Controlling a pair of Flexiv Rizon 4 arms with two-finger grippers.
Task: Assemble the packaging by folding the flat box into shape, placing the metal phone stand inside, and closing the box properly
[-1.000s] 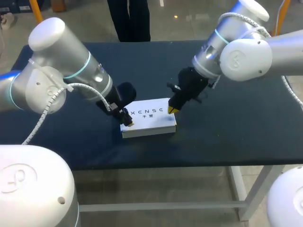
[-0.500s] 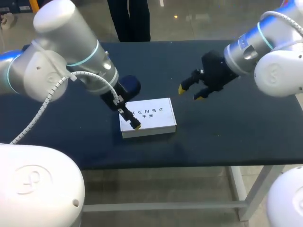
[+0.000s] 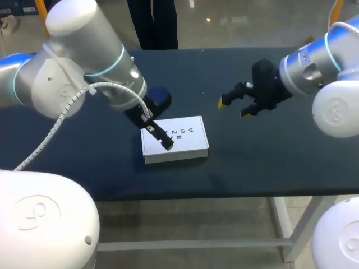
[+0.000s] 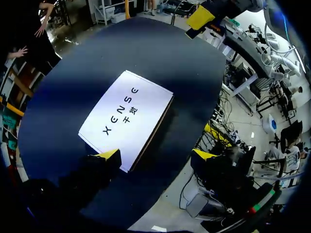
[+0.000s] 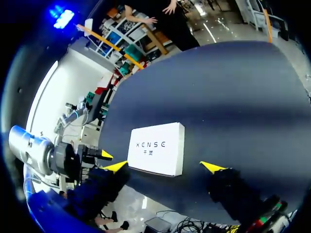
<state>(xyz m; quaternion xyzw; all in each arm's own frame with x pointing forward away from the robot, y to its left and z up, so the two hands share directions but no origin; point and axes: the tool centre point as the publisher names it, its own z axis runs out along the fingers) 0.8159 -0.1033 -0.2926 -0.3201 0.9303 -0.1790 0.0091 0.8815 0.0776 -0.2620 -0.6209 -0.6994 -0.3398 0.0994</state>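
Dark blue surface (image 3: 263, 157), closed white box (image 3: 176, 140) flat at frame centre, left claw (image 4: 156, 155) spread wide, one tip over box's lower-left part, right claw (image 3: 234, 108) fingers apart, upper right, well clear of box.

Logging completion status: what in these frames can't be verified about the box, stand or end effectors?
1. The phone stand: seen in no view; the closed box would hide it if it is inside.
2. The left end effector: touching the box or not, head and left wrist views; its own finger covers the spot.
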